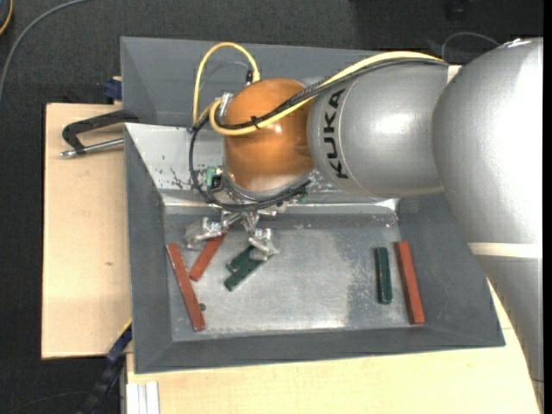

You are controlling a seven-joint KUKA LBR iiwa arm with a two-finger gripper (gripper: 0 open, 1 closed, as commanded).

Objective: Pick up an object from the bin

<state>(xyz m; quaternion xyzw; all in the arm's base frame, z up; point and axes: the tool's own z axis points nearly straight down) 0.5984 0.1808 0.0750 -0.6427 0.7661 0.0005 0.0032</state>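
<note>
Camera view from above: the two-finger gripper [235, 235], under the arm's orange wrist cover, hangs low over the left half of the grey metal bin [147, 231], its metal fingers [207, 228] spread apart with nothing between them. A short dark green rectangular block [242, 271] lies tilted on the floor, its upper end at the right fingertip. A short orange-red bar [203, 260] lies just beside it, under the left finger. A long red-brown bar [185, 288] lies near the left wall.

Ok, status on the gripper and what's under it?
Gripper open, low at bin left. Dark green block, short red stick beneath, neither gripped. Long red stick close by.
</note>
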